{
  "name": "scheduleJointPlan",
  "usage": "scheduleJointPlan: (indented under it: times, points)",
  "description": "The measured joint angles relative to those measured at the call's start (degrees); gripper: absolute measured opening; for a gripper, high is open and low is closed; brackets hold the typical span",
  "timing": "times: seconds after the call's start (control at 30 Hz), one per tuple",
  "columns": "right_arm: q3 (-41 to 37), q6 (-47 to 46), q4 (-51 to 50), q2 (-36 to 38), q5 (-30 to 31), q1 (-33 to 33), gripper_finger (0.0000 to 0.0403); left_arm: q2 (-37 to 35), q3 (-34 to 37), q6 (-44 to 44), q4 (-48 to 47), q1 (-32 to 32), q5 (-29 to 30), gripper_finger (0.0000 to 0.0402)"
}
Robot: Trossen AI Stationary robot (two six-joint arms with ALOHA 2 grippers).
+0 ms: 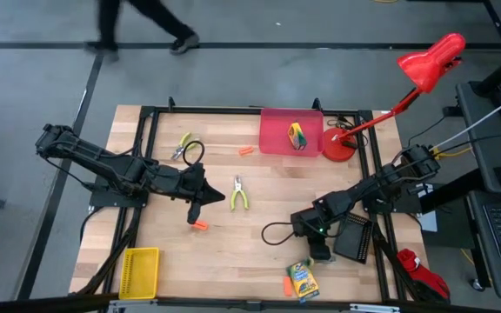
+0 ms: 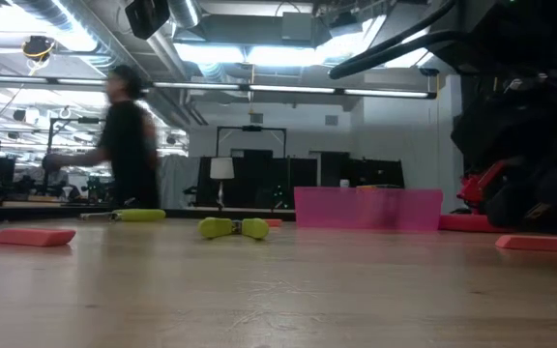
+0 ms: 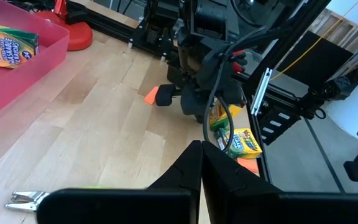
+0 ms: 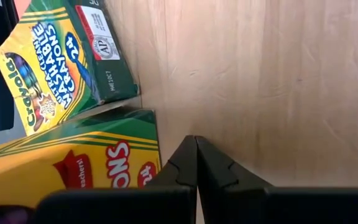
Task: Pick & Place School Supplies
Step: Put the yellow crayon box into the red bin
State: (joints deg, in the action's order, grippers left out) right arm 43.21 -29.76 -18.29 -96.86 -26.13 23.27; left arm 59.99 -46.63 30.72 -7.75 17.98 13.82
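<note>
Two green-and-yellow crayon boxes [image 4: 61, 62] [image 4: 73, 165] are near the table's front right [image 1: 303, 280], one lying flat and the nearer one standing on its narrow side. My right gripper [image 4: 196, 158] [image 1: 317, 254] is shut and slants down, right beside the nearer box. A third crayon box [image 1: 297, 136] lies in the pink bin [image 1: 272, 143]. Two pliers with yellow-green handles lie on the wood at mid-table [image 1: 239, 193] and far left [image 1: 183, 146]. Orange sticks lie at the far middle [image 1: 246, 151], near my left gripper [image 1: 200, 226] and by the boxes [image 1: 288, 285]. My left gripper [image 1: 195, 209] [image 3: 201, 168] hangs shut above the table. My right gripper's shut fingers [image 4: 179, 163] stand close against the long side edge [image 4: 156, 155] of the nearer crayon box, slanting down from above. Whether the finger's outer side touches the box, I cannot tell. The box stands on its narrow side on the table.
A yellow bin [image 1: 139, 271] stands at the front left and a black bin [image 1: 352, 239] at the right, beside my right arm. A red desk lamp [image 1: 342, 146] stands at the far right next to the pink bin. A person walks beyond the far edge [image 2: 129, 135].
</note>
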Motion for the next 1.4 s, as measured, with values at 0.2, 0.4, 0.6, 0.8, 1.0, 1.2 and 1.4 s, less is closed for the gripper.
scheduleJointPlan:
  times: [0.2, 0.4, 0.6, 0.8, 1.0, 1.2, 1.4]
  points:
    - [1.69, 1.50, -1.91, -0.02, 1.86, -1.80, 0.0000, 0.00, 0.00, -0.69, 0.00, 0.00, 0.00, 0.0003]
    - [4.52, 5.38, -5.88, -0.02, 3.83, -5.39, 0.0000, 0.00, 0.00, -0.85, -0.07, 0.00, 0.00, 0.0003]
    - [8.93, 8.83, -8.38, 1.29, 6.96, -9.72, 0.0000, 0.00, 0.00, -1.21, -0.20, 0.00, 0.00, 0.0003]
    - [15.35, 10.46, -10.25, 8.42, 10.90, -13.09, 0.0000, 0.00, 0.02, -2.50, -2.11, 0.00, 0.15, 0.0003]
    - [20.06, 10.71, -19.56, 19.59, 9.32, -11.20, 0.0000, 0.00, 0.02, -4.02, -7.91, 0.41, 0.37, 0.0003]
    - [27.61, 5.42, -31.25, 24.79, 3.90, -2.32, 0.0008, 0.00, 0.07, -5.56, -12.32, 1.99, 4.06, 0.0003]
    - [31.83, -2.38, -34.35, 22.07, 4.31, 9.71, 0.0050, 0.00, 0.07, -5.99, -13.67, 2.72, 6.12, 0.0003]
